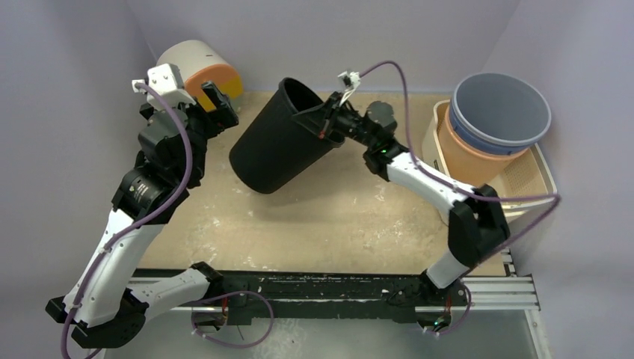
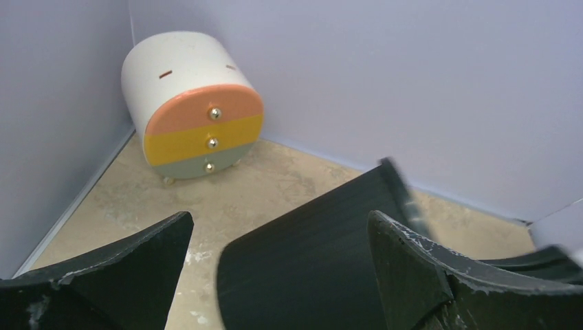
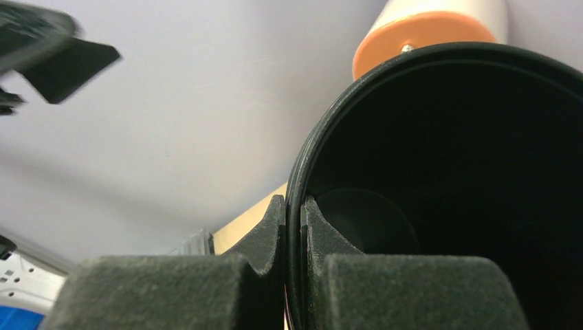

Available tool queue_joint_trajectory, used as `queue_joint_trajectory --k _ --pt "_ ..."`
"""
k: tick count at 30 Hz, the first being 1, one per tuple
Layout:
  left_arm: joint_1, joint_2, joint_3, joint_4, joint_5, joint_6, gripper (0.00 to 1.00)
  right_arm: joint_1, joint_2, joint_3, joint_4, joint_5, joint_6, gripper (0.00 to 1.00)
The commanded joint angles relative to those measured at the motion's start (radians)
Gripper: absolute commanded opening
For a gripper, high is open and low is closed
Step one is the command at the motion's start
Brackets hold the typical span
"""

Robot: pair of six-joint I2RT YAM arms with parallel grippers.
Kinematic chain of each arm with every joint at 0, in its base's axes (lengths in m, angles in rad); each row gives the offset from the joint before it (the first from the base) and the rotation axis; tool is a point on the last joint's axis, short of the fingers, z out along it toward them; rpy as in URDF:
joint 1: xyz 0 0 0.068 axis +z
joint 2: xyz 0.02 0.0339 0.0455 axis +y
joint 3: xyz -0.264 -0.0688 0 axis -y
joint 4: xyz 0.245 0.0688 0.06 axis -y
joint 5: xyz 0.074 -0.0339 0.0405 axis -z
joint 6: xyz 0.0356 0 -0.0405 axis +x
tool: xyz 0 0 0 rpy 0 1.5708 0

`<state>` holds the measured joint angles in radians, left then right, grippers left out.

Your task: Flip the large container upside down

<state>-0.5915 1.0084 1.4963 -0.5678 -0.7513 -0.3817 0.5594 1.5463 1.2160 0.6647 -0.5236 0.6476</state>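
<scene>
The large container (image 1: 277, 146) leans steeply over the table (image 1: 336, 224), mouth toward the back wall. We grip it only with the right gripper (image 3: 292, 214), clenched on its rim with one finger inside and one outside, while the left gripper (image 2: 280, 218) hangs spread wide just beside its wall. On so thin a pinch we judge it may swivel or slip free as it turns. Whether its base touches the table is hidden from us.

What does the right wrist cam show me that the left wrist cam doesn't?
Right wrist only: the right gripper clamped on the rim of the black container, one finger inside, one outside, and its dark interior. Left wrist only: the left gripper open, the container's outer wall, the drawer unit with three coloured fronts. Both: container and drawer unit.
</scene>
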Motion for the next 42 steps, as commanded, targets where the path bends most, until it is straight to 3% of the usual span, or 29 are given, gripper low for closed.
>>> queue_joint_trajectory --k 1,13,20,28,36,42 --pt "-0.005 0.006 0.106 0.007 0.017 0.024 0.94 0.074 0.117 0.066 0.432 0.076 0.162 0.00" --pt "-0.005 -0.002 0.125 0.016 0.019 0.052 0.94 0.185 0.393 0.108 1.036 0.266 0.580 0.00" --pt "-0.004 0.004 0.117 0.009 0.010 0.047 0.94 0.202 0.614 0.146 1.247 0.328 0.850 0.00" --pt "-0.005 0.027 0.128 0.001 0.015 0.040 0.94 0.220 0.705 0.161 1.325 0.371 0.960 0.00" --pt "-0.004 0.015 0.123 -0.010 0.007 0.038 0.94 0.149 0.738 -0.071 1.371 0.425 1.091 0.00" --pt "-0.005 0.008 0.122 -0.024 0.000 0.038 0.94 0.074 0.733 -0.223 1.372 0.417 1.073 0.00"
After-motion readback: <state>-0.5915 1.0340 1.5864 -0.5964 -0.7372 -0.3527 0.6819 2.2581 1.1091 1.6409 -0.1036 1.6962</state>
